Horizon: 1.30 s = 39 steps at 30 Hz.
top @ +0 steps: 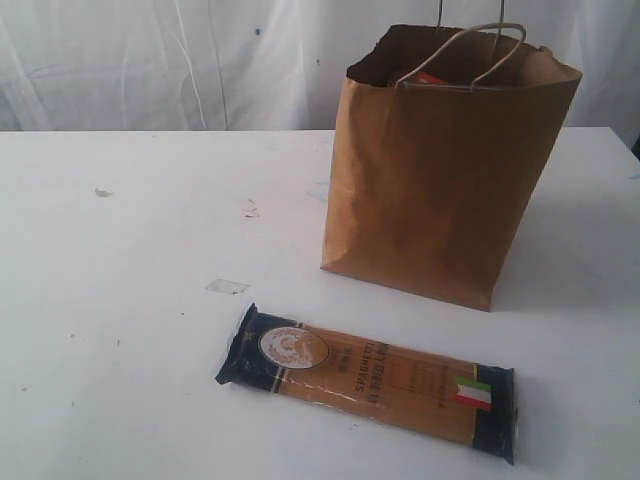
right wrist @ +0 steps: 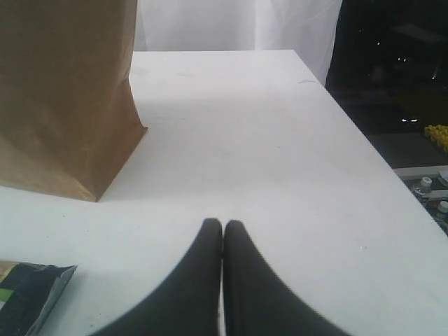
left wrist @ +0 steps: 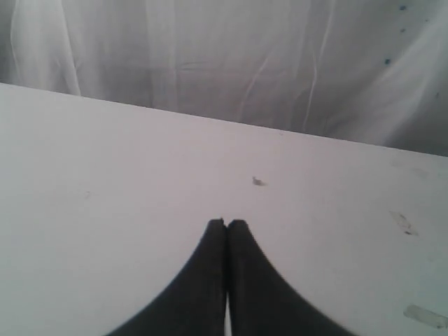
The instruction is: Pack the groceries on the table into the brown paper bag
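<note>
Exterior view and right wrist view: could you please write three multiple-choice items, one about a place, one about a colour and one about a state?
1. Where does the spaghetti pack lie?
A. Flat on the table, apart from the brown paper bag
B. Inside the bag
C. Leaning against the bag

2. What colour are the pack's ends?
A. Red
B. Dark blue
C. White

3. How is the right pincer?
A. Shut, holding nothing
B. Wide open
C. Shut on the pack

Answers:
1 A: bare table shows between pack and bag.
2 B: both ends are dark blue around an orange middle.
3 A: its fingertips meet over bare table.
</note>
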Motion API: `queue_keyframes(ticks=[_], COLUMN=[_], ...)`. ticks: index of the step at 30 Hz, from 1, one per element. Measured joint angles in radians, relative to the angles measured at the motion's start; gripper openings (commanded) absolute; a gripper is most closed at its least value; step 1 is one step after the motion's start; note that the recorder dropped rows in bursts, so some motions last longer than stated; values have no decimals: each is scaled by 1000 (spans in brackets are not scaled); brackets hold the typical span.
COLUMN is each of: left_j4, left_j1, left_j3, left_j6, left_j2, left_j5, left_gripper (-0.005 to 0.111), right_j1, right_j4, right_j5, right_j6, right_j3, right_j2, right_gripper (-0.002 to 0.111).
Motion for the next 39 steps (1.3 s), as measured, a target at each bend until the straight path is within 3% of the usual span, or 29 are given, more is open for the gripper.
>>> queue_keyframes(ticks=[8, 15, 25, 29, 34, 39], left_j4=[0, 0, 24, 26, 146, 518], left_j1=[0, -13, -199, -225, -228, -228], left_j3=[177, 343, 365, 365, 365, 365], left_j6=[-12, -36, 39, 44, -165, -593], left_j2=[-187, -195, -200, -200, -217, -262], left_j5=[26, -94, -140, -141, -159, -268], left_gripper=[0, 0, 0, 0, 0, 0], right_j1=[0, 0, 0, 0, 0, 0], right_j4=[0, 0, 0, 0, 0, 0], right_j5=[0, 0, 0, 0, 0, 0], right_j6=[17, 18, 19, 19, 19, 19], right_j3=[0, 0, 0, 0, 0, 0], right_j2=[0, 0, 0, 0, 0, 0], right_gripper=[0, 0, 0, 0, 0, 0])
